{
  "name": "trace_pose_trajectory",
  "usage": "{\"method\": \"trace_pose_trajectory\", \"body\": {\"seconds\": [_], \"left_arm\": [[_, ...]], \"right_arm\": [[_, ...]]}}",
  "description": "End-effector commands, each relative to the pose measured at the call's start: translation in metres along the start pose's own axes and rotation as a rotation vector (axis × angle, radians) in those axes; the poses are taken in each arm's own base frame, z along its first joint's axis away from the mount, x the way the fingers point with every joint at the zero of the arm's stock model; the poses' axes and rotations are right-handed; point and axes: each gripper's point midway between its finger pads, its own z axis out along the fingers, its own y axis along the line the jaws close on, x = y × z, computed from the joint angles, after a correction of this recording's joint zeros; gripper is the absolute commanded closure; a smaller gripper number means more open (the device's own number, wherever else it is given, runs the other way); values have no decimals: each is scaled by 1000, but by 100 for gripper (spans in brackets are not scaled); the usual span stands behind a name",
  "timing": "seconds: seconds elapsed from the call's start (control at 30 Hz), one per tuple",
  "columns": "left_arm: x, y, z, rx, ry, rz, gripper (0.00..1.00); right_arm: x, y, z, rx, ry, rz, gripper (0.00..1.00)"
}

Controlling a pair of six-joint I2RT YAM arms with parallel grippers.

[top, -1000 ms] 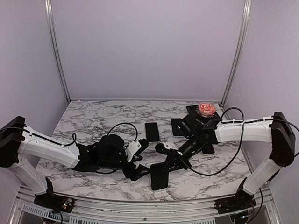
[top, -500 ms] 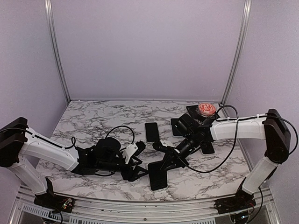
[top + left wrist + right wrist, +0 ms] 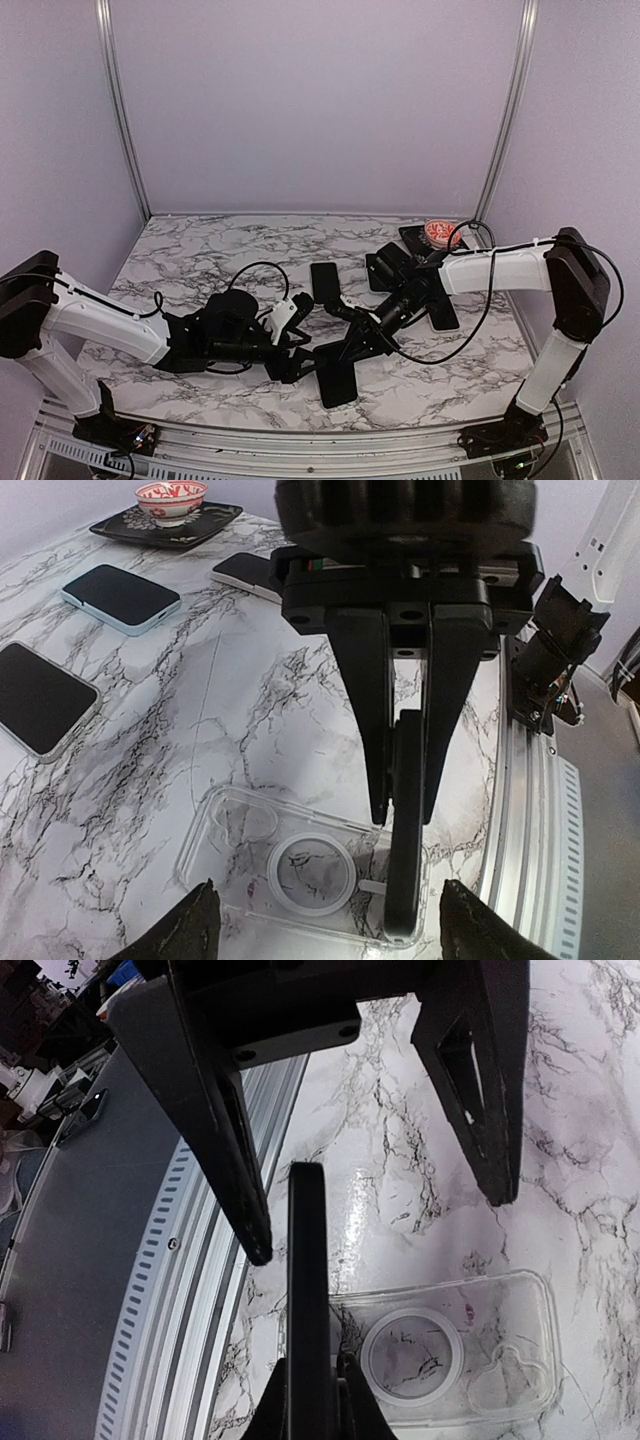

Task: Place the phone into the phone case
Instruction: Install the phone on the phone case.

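Seating the phone (image 3: pixel 405 830) edge-first into the clear phone case (image 3: pixel 300 865), both of my grippers working at the near table edge.

My right gripper (image 3: pixel 405 800) pinches the upright phone between its fingers; my left gripper (image 3: pixel 370 1220) stands spread open over it, holding nothing. I judge the lower edge must catch the case's near lip, then tilt flat without sliding the case on the marble table (image 3: pixel 200 680).

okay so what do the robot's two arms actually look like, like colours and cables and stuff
Both arms have white link shells with black joints and black wrists. Each carries a loose black cable looping over the wrist. The left gripper and right gripper have matte black, tapered flat fingers. No markings or sleeves are visible.
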Motion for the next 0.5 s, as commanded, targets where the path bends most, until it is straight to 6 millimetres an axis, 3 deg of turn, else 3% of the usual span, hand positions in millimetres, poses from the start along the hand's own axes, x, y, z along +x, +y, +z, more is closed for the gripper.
{"method": "trace_pose_trajectory", "body": {"seconds": [0.0,0.13,0.47], "left_arm": [[-21,-2,11,0,-54,-1,35],[-21,-4,12,15,-51,-1,58],[-2,-14,12,89,4,-46,79]], "right_arm": [[29,-25,18,77,108,-73,91],[27,-24,18,71,100,-81,91],[27,-24,16,79,87,-75,89]]}}
